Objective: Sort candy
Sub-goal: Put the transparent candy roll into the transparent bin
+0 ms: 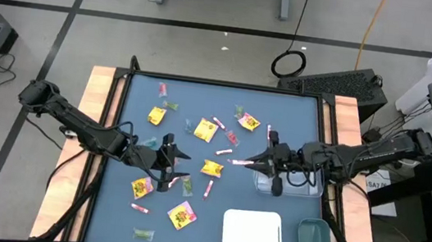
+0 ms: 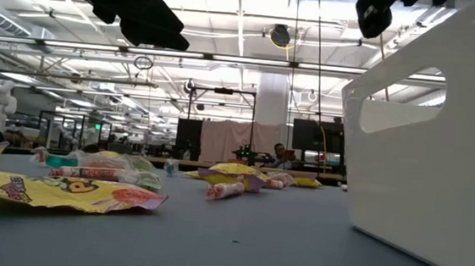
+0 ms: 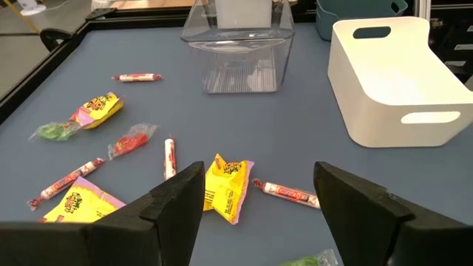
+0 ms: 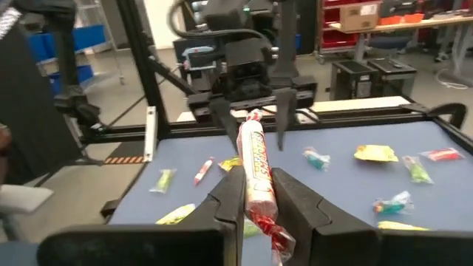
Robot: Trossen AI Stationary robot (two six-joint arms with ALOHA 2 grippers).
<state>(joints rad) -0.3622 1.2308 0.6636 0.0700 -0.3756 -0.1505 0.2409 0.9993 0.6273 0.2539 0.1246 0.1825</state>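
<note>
At the near edge of the blue tabletop (image 1: 107, 199) sat a white tray (image 1: 252, 232) and, to its right, a green tray (image 1: 314, 241). Loose candy lay beside them: a yellow packet (image 1: 182, 214), a green piece (image 1: 143, 233) and a pink stick (image 1: 139, 207).

Farther in, the left arm reached from the tabletop's left side, elbow raised, forearm angled toward the middle. The left hand (image 1: 168, 163) hovered over the tabletop with its fingers (image 3: 177, 198) spread and nothing between them; a yellow packet (image 3: 228, 185) and a pink stick (image 3: 288, 193) lay on the tabletop below and ahead of it.

The right arm stretched in from the right, nearly level, its wrist over a clear tray (image 1: 289, 182). The right hand (image 1: 250, 164) pointed toward the centre, its fingers (image 4: 225, 201) pinching a pink-and-white stick (image 4: 255, 161) that stood out past the fingertips, above the tabletop.

Beyond both hands more candy lay scattered toward the far edge: yellow packets (image 1: 205, 130), pink sticks (image 1: 219, 123) and green pieces (image 1: 170, 105).
</note>
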